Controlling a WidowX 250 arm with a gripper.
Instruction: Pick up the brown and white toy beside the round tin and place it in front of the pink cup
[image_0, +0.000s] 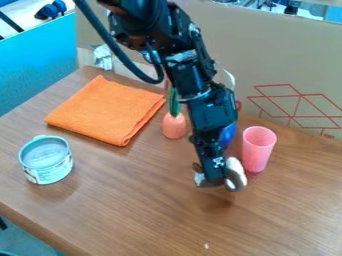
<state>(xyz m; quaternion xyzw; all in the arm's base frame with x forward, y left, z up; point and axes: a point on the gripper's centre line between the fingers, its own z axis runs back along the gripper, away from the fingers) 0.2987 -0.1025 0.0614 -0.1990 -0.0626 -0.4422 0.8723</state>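
The black gripper hangs over the wooden table right of centre, pointing down. Just to its right stands a pink cup, upright, close beside the gripper. Behind the gripper and partly hidden by it is a blue item. An orange carrot-like object with a green top is to the left of the arm. Folded flat at the back left lies an orange cloth. A white and teal tin rests near the left side.
The wooden table's front left edge runs diagonally across the lower left. A cardboard panel with red lines rises behind the table, and a blue panel borders it at the left.
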